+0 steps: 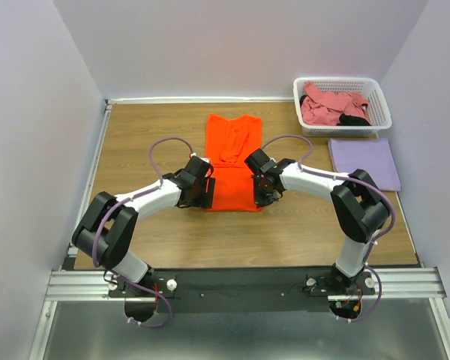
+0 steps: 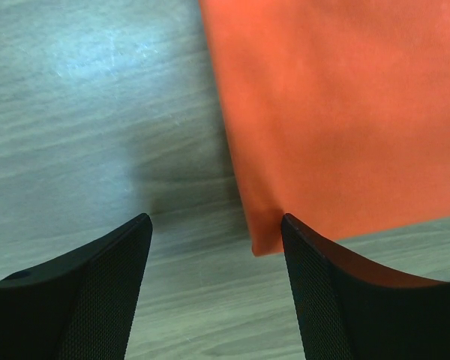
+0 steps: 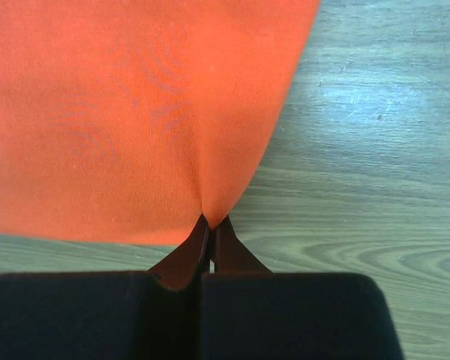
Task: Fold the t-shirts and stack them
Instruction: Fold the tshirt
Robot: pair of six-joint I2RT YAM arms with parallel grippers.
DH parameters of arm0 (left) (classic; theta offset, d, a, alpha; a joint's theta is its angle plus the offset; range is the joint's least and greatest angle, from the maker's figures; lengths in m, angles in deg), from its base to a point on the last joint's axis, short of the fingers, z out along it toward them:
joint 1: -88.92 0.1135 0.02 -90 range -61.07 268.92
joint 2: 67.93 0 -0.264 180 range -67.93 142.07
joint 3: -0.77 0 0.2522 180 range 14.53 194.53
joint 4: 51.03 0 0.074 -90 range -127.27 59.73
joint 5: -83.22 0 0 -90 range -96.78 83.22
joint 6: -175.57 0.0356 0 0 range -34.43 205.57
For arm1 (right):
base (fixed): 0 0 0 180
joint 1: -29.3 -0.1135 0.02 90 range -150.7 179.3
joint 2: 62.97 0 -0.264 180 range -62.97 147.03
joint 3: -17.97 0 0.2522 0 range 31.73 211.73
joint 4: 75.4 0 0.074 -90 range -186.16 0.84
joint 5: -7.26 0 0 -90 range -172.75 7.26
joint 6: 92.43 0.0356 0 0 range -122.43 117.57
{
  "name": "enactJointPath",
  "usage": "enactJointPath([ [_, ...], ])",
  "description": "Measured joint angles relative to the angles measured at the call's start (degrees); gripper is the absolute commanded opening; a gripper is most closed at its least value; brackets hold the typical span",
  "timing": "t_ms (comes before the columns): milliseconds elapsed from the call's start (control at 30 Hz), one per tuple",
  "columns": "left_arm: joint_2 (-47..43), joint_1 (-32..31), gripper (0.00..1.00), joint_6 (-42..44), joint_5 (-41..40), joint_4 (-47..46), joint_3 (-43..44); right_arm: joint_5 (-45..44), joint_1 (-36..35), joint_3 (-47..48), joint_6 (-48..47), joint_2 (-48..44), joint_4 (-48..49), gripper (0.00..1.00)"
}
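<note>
An orange t-shirt (image 1: 232,146) lies folded into a long strip in the middle of the table. My right gripper (image 3: 211,222) is shut on its near right corner, and the orange cloth (image 3: 135,112) puckers at the fingertips. At the near left corner, my left gripper (image 2: 216,221) stands open just above the wood. The corner of the orange cloth (image 2: 337,112) lies just inside the right finger (image 2: 315,285). A lavender t-shirt (image 1: 364,163) lies folded flat at the right. A pink t-shirt (image 1: 326,107) and a bit of black cloth (image 1: 354,120) sit in the basket.
The white lattice basket (image 1: 337,80) stands at the back right corner. White walls close in the table on the left, back and right. Bare wood (image 1: 150,127) shows to the left of the orange shirt and along the near edge.
</note>
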Motion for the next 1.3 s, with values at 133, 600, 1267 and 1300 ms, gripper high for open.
enactJointPath([
  [133,0.4,-0.8,0.66,-0.8,0.0,1.6,1.6,0.0,0.0,0.0,-0.7,0.0,0.1,0.00],
  [600,5.4,-3.3,0.54,-1.5,0.9,4.5,5.4,0.3,0.0,-0.2,-1.7,0.0,0.5,0.00],
  [1267,4.8,-4.6,0.00,-1.8,5.2,4.4,4.4,7.1,-0.4,-4.2,-3.7,-3.0,1.2,0.00],
  [1300,2.5,-5.7,0.00,-2.1,5.9,5.1,2.5,8.8,-1.0,-5.9,-4.1,-4.3,0.5,0.00],
])
